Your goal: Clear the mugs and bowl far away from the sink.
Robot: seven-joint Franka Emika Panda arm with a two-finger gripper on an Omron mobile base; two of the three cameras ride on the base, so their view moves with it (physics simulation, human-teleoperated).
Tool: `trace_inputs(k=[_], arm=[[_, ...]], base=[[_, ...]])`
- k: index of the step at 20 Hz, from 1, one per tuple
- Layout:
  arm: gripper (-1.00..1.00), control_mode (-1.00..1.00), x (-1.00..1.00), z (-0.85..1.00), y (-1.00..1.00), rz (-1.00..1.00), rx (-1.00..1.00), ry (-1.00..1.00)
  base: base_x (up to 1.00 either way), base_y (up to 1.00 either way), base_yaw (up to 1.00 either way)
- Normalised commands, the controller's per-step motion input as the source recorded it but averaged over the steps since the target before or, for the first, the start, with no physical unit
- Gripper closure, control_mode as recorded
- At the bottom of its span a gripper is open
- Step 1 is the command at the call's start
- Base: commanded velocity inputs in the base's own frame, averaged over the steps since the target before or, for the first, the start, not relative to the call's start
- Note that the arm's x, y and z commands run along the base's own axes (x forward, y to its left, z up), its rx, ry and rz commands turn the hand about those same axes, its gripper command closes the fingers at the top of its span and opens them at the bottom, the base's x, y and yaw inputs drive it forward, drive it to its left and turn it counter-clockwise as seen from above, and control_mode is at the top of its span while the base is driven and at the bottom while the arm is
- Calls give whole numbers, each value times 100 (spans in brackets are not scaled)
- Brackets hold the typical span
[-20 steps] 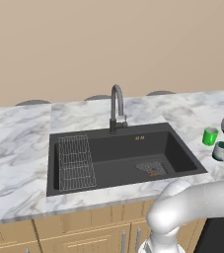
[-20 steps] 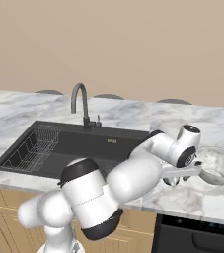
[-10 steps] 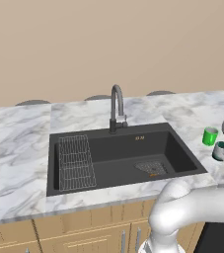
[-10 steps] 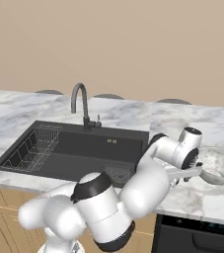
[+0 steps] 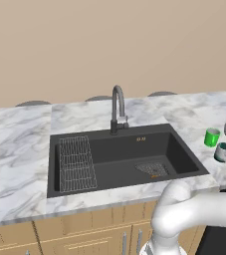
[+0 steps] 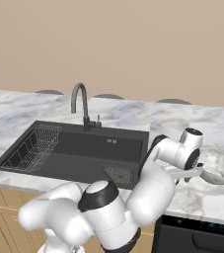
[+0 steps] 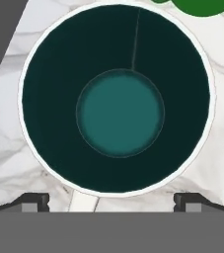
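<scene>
The claw (image 7: 111, 200) is seen spread wide, w/ nothing pinched between its tips. In the hand view one dark tip sits at the bottom left and the other at the bottom right, and the teal mug (image 7: 116, 96) lies straight ahead of them, mouth up. So the claw is looking right down into the mug from above. The mug's round rim sits ahead of the 2 tips, a bit toward the top of the view. The mug's pale handle is pointed toward the bottom of that view, between the tips.

The mug is stood on the marble counter (image 5: 20, 149), to the right of the sink (image 5: 122, 159), near the sink's right edge. The green mug (image 5: 212, 137) is stood just beside it, farther back. In the hand view a bit of green is seen at the top edge, so it is close by. The bowl (image 6: 217, 165) is set further right on the same counter, near the robot's wrist.

It is judged that the next move is to close the tips on the mug's handle and pull the mug right, away from the sink. The gap looks narrower than the mug, but wide enough for its handle. Care is needed w/ the green mug, as it could be bumped.
</scene>
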Motion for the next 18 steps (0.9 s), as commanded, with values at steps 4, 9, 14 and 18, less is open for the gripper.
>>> trace_inputs(k=[4, 9, 14, 18], arm=[[100, -100, 0, -12, 0, 0, 0, 0], [100, -100, 0, -10, 0, 0, 0, 0], [100, -100, -1, 0, 1, 0, 0, 0], [100, -100, -46, 12, 12, 2, 0, -12]], base=[[0, 0, 0], [0, 0, 0], [0, 0, 0], [0, 0, 0]])
